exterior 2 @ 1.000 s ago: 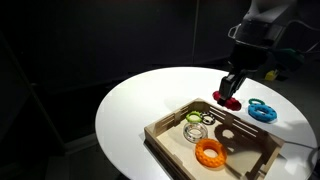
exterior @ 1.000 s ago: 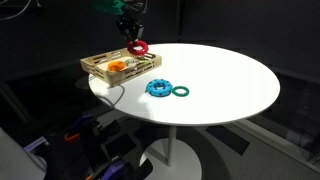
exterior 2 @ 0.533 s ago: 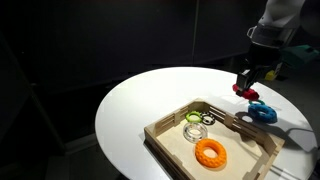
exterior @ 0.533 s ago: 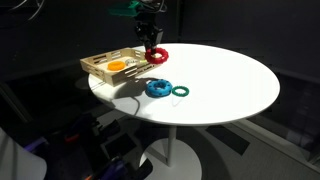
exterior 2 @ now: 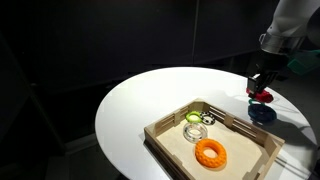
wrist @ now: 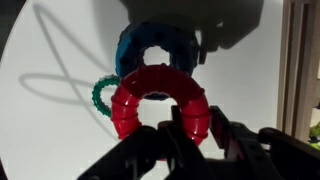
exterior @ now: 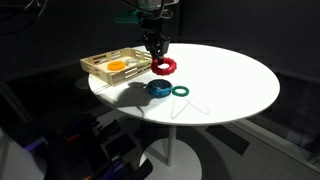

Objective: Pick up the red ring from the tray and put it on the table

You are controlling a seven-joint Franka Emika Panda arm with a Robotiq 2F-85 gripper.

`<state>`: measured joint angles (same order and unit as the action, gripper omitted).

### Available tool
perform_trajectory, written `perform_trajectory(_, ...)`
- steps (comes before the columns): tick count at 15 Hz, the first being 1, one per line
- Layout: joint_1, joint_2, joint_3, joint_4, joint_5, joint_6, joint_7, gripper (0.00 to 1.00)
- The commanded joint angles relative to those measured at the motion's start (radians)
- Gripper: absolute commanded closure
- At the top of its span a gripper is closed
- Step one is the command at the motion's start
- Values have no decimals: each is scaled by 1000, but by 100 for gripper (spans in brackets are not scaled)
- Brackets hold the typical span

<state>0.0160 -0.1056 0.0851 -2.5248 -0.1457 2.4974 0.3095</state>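
Observation:
My gripper (exterior: 157, 57) is shut on the red ring (exterior: 164, 66) and holds it above the white table (exterior: 230, 80), just past the tray's far end. It also shows in the other exterior view, gripper (exterior 2: 258, 88) and red ring (exterior 2: 261, 96), above the blue ring (exterior 2: 262, 113). In the wrist view the red ring (wrist: 158, 100) is pinched at its lower right rim between my fingers (wrist: 222, 135). The light-wood tray (exterior: 96, 68) (exterior 2: 165, 133) stands at the table's edge.
The blue ring (exterior: 158, 89) (wrist: 155, 47) and a small green ring (exterior: 181, 91) (wrist: 101, 94) lie on the table under and beside the held ring. An orange ring-like piece (exterior 2: 209, 152) (exterior: 117, 66), a green ring, a clear ring and a black-and-white ring lie in the tray.
My gripper has carried the red ring away from the tray, out over the table, and now hangs over the blue ring. Nothing else moved.

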Motion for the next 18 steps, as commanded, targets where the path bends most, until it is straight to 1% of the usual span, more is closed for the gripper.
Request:
perform_trajectory(1, -8, -10, -4, -17, -32, -12, 45, 35)
perform_trajectory(2, -8, -11, -5, -20, -29, -13, 45, 29)
perform_trajectory(4, -2, -15, -7, -21, -6, -19, 20, 11)
perform_trajectory(5, 4, -19, -9, -21, 20, -23, -6, 5)
perform_trajectory(6, 14, -24, -12, -20, 69, -28, -50, 0)
perform_trajectory(8, 30, -34, -14, -16, 157, -47, -120, 0)
perform_trajectory(10, 49, -58, -15, -8, 252, -97, -200, 0)
perform_trajectory(11, 56, -70, -13, -3, 276, -126, -215, 0)
perform_trajectory(14, 72, -119, -7, 11, 303, -224, -234, 0)
perform_trajectory(18, 81, -190, 8, 42, 260, -371, -196, 0)
